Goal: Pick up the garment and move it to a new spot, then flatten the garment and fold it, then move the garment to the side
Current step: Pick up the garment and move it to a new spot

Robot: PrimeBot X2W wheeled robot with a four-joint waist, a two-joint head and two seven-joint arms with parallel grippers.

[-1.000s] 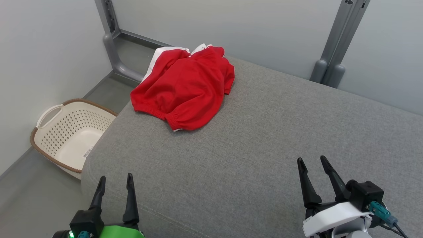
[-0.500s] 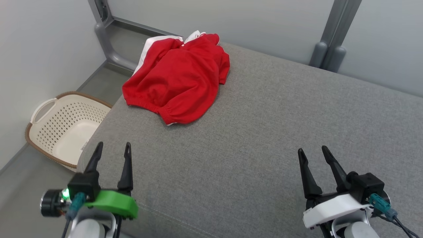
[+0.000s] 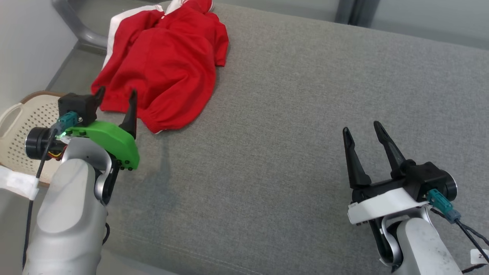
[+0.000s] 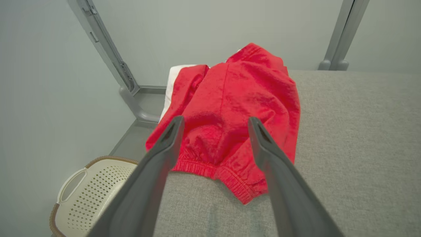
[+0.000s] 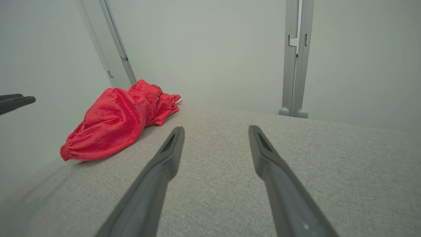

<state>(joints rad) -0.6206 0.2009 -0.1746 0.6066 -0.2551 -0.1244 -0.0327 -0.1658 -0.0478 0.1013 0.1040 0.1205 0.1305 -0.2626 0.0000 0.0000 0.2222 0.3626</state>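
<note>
Red cloth, the garment [image 3: 164,65], lies crumpled at the far left corner of the grey cushion [image 3: 286,95], straight ahead of the left gripper [image 3: 117,91] and well off to the far left of the right gripper [image 3: 361,127]. A white stripe shows along its far edge, and its gathered hem faces the robot.

The whole head view has shifted since a second ago, so the camera has moved. Against the cushion, the garment appears to lie as it did. The left arm has come forward: a second ago its fingertips stood well short of the hem, and now in the head view they overlap the near edge of the cloth. In the left wrist view the left gripper [image 4: 216,120] has its fingers spread wide with nothing between them. The garment [image 4: 230,108] fills the gap just beyond the tips. Whether the tips touch the cloth cannot be told.

The right gripper [image 5: 216,129] is likewise spread wide and empty, hanging over bare cushion much where it was, with the garment [image 5: 111,121] far ahead to its left. A cream perforated basket [image 3: 15,118] sits on the floor below and left of the left gripper.
</note>
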